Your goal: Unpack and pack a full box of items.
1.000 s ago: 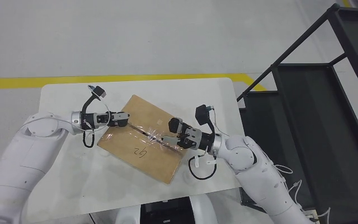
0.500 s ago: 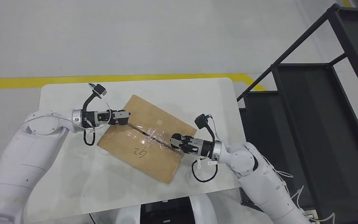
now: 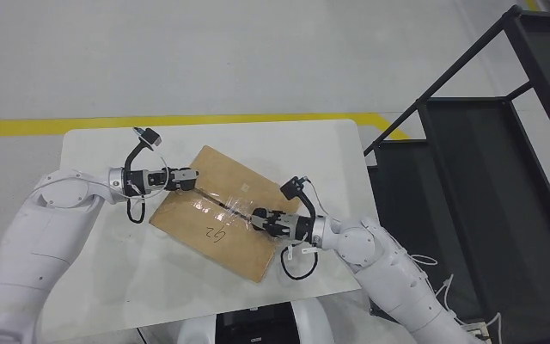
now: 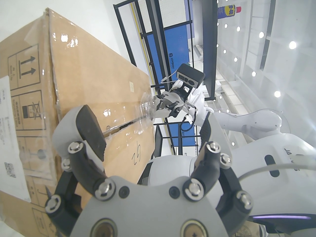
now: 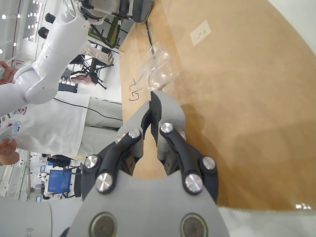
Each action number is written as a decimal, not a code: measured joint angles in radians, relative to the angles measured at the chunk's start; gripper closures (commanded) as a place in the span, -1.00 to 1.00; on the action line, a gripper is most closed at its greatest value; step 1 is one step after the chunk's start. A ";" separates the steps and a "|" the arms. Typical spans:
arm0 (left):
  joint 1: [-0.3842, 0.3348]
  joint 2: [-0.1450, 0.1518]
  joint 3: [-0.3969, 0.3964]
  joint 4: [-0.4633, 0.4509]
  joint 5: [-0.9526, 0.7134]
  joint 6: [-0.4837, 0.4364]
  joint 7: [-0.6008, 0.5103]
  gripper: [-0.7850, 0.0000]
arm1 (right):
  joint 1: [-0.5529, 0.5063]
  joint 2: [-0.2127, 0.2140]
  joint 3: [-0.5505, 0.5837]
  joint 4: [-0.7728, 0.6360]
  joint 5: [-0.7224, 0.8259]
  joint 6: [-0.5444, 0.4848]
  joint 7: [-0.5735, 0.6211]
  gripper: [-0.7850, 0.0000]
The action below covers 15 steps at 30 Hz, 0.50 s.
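where the white table (image 3: 94, 284) is read from the left in the top view, item one is the left gripper (image 3: 191, 179), at the box's 10 o'clock edge. in the left wrist view this left gripper (image 4: 148, 134) has its jaws wide apart, holding nothing, with one black pad (image 4: 90, 129) at the box's upper edge near the end of the seam. item two: cardboard box (image 3: 232, 249), closed, lying flat at the table's centre, turned askew to the table's edges. it carries a handwritten mark (image 3: 215, 232) on the lid toward 7 o'clock, a small white label (image 3: 245, 185) toward 1 o'clock, and a printed shipping label (image 4: 9, 114) on a side wall. item three: clear tape (image 3: 228, 205), crumpled and partly lifted along the lid's centre seam, which runs from 10 to 4 o'clock. item four: right gripper (image 3: 258, 218), over the lid at 3 o'clock of the box's centre. in the right wrist view the right gripper (image 5: 153, 102) has its jaws pressed together on the loose end of the clear tape (image 5: 158, 70). item five: black metal rack (image 3: 464, 155), off the table at 3 o'clock. item six: yellow floor line (image 3: 215, 122), beyond the table at 12 o'clock.
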 measured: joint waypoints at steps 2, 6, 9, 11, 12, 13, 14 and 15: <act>0.004 0.001 -0.006 -0.002 0.001 0.000 0.000 -1.00 | 0.025 -0.006 -0.027 0.015 -0.010 0.004 -0.007 1.00; 0.014 0.004 -0.024 -0.004 0.003 0.000 0.002 -1.00 | 0.065 -0.016 -0.067 0.037 -0.016 0.007 -0.017 1.00; 0.024 0.006 -0.037 -0.009 0.004 0.001 0.003 -1.00 | 0.092 -0.023 -0.094 0.049 -0.021 0.011 -0.026 1.00; 0.030 0.008 -0.046 -0.014 0.005 0.002 0.004 -1.00 | 0.109 -0.029 -0.113 0.056 -0.024 0.017 -0.041 1.00; 0.033 0.009 -0.049 -0.016 0.006 0.002 0.005 -1.00 | 0.117 -0.032 -0.121 0.060 -0.026 0.019 -0.048 1.00; 0.036 0.009 -0.052 -0.019 0.006 0.003 0.005 -1.00 | 0.125 -0.035 -0.129 0.065 -0.027 0.022 -0.057 1.00; 0.039 0.010 -0.057 -0.022 0.007 0.004 0.006 -1.00 | 0.136 -0.039 -0.141 0.071 -0.030 0.026 -0.068 1.00; 0.042 0.011 -0.060 -0.024 0.008 0.004 0.006 -1.00 | 0.144 -0.042 -0.150 0.075 -0.032 0.028 -0.077 1.00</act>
